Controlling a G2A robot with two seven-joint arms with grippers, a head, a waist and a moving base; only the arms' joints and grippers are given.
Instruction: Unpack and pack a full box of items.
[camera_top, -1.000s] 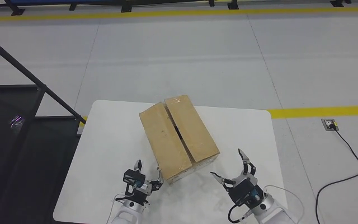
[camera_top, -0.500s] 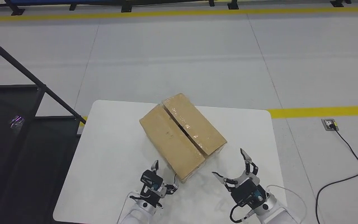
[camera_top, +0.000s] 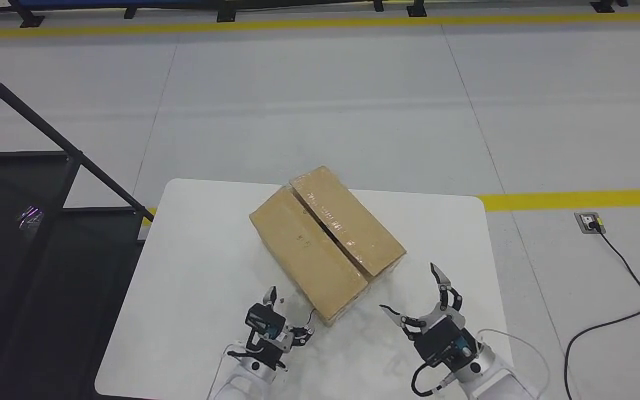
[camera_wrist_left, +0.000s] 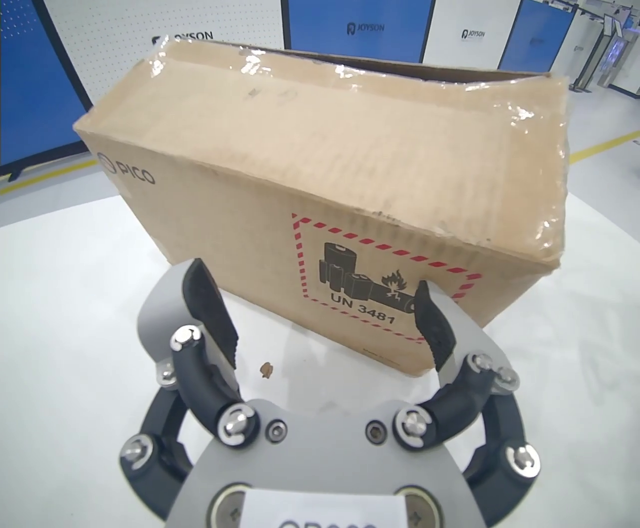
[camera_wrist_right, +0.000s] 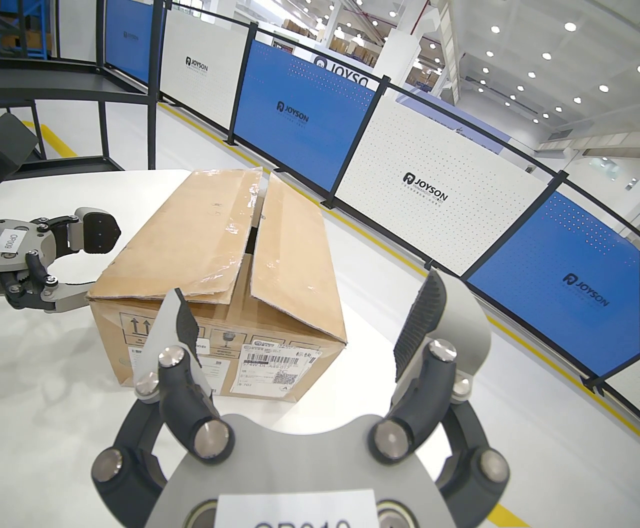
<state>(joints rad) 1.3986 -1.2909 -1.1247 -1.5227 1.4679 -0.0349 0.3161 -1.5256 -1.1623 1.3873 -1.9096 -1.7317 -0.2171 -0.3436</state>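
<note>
**Cardboard box (camera_top: 325, 240) skewed on white table (camera_top: 190, 300), both claws spread**

Top view: I see the box lying at an angle near the middle of the table. Its two top flaps are folded down with a seam between them. The left gripper (camera_top: 290, 308) sits just beside the box's near corner, fingers spread, holding nothing. The right gripper (camera_top: 409, 289) is near the box's other near side, apart from it, also spread and empty.

Left wrist view: the long side with a red-dashed warning label faces my claw. The pads are wide apart; I can't tell if one tip touches the cardboard. A small brown crumb (camera_wrist_left: 266, 369) lies on the table between the fingers and the box. Wrinkled clear tape runs along the top edge.

Right wrist view: the short end with shipping labels faces me. The flaps are slightly raised, with a dark gap along the seam. My claw is spread, clear of the box.
</note>
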